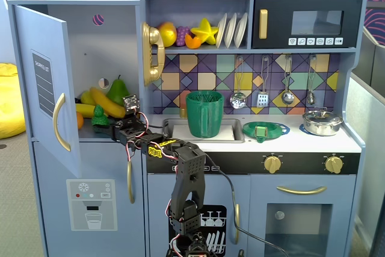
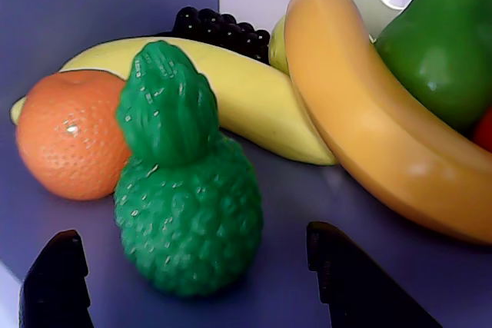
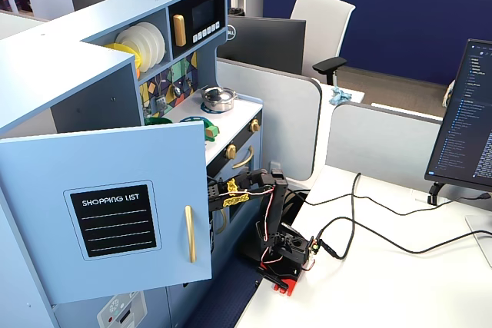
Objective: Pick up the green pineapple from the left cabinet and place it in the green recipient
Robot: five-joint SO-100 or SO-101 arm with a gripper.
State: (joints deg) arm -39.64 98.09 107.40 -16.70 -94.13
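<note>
Green pineapple (image 2: 187, 190) standing upright on the floor of the left cabinet (image 1: 114, 46), close to the orange (image 2: 69, 132), with bananas (image 2: 369, 113) behind it. My gripper (image 2: 192, 282) is spread, a finger on each side of the fruit, not touching. The green recipient (image 1: 204, 114) stands in the sink (image 1: 231, 130).

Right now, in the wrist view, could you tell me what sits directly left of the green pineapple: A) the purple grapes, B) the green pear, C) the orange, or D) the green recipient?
C: in the wrist view the orange sits immediately left of the green pineapple, while the open gripper frames the pineapple from below without touching it.
</note>
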